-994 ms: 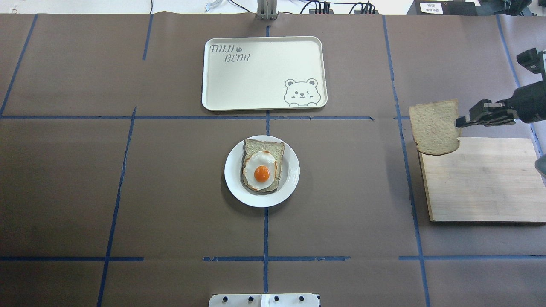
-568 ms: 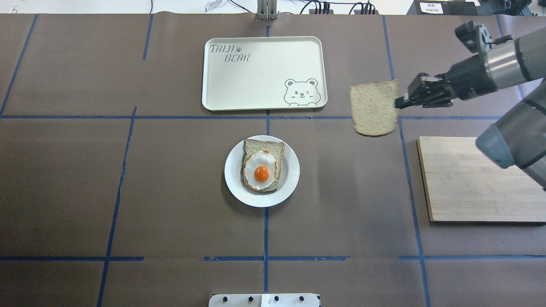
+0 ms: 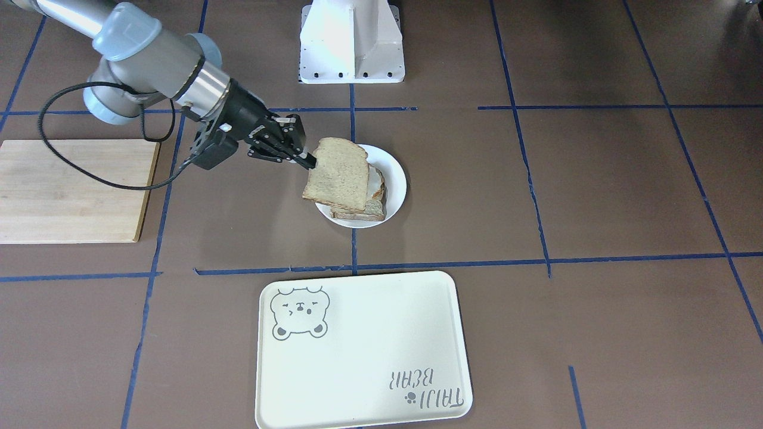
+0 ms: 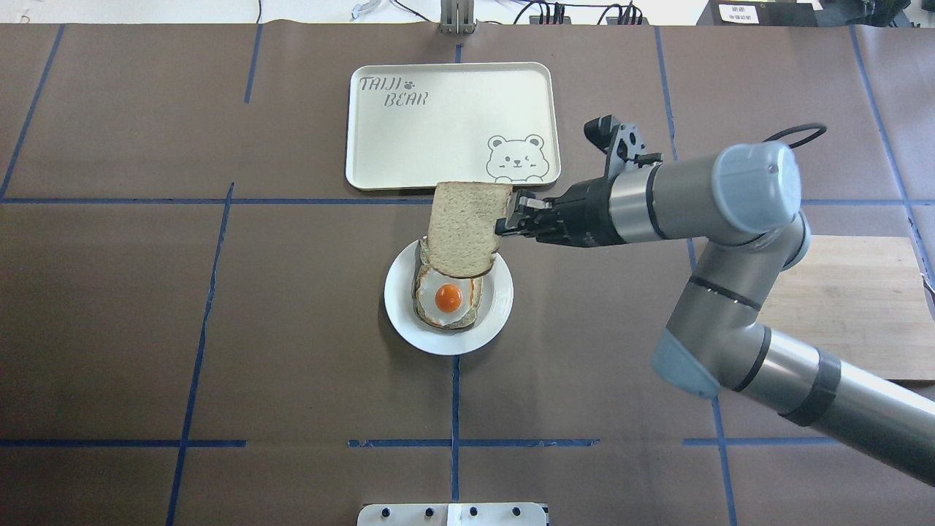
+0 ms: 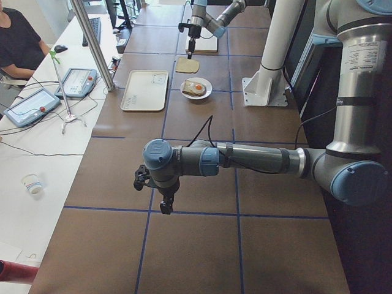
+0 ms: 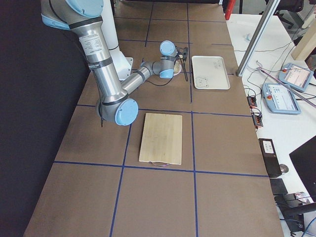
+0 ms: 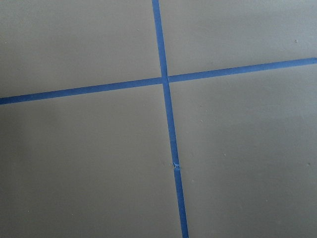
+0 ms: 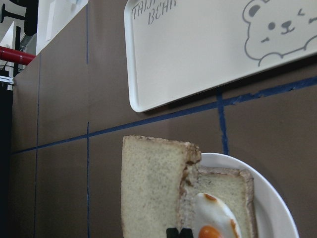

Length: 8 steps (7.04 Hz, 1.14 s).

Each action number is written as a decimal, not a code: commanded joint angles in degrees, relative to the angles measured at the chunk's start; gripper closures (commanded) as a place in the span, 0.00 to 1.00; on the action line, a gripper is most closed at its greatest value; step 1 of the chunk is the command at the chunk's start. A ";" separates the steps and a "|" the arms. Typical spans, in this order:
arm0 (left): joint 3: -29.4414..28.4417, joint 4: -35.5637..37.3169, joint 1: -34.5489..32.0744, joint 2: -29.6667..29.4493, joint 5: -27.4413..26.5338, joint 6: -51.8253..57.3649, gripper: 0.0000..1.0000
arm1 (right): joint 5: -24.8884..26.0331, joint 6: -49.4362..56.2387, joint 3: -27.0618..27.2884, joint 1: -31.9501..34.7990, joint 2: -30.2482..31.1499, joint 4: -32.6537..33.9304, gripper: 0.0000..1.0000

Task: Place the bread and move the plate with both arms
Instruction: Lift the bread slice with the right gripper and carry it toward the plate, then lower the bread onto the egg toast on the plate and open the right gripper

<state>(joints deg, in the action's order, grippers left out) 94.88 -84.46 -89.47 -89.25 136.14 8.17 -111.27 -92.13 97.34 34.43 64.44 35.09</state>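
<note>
My right gripper (image 4: 503, 224) is shut on the right edge of the plain bread slice (image 4: 465, 228) and holds it in the air over the far part of the white plate (image 4: 399, 315). The plate bears another slice with a fried egg (image 4: 448, 296). In the front-facing view the held bread (image 3: 337, 174) hangs tilted over the left half of the plate (image 3: 398, 179). The right wrist view shows the bread (image 8: 153, 191) beside the egg slice (image 8: 218, 198). My left gripper (image 5: 165, 205) hangs over bare table far from the plate; I cannot tell whether it is open or shut.
A cream bear tray (image 4: 453, 124) lies just beyond the plate. A wooden cutting board (image 4: 840, 292) lies at the right, partly under my right arm. The white pedestal (image 3: 351, 42) stands at the robot's side. Blue tape lines (image 7: 166, 114) cross the brown table.
My right arm has carried the bread leftward from over the cutting board's corner to above the plate. The plate and egg slice have not moved.
</note>
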 commanded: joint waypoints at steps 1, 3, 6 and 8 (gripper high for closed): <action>-0.22 0.00 0.00 -0.04 0.00 0.00 0.00 | 6.24 -0.15 -1.35 -5.41 -0.72 0.07 1.00; -0.31 0.00 0.00 -0.04 0.00 0.00 0.00 | 6.51 0.11 -4.60 -6.65 -0.98 0.07 1.00; -0.13 0.00 0.00 -0.04 0.00 0.00 0.00 | 8.62 0.20 -7.33 -7.97 -0.99 0.16 0.99; 0.22 0.00 0.00 -0.04 0.00 0.00 0.00 | 8.53 0.03 -7.42 -7.97 -0.99 0.15 0.84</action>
<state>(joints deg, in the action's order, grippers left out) 94.94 -84.46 -89.47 -89.30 136.14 8.17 -102.77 -92.02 90.09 26.50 63.45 35.26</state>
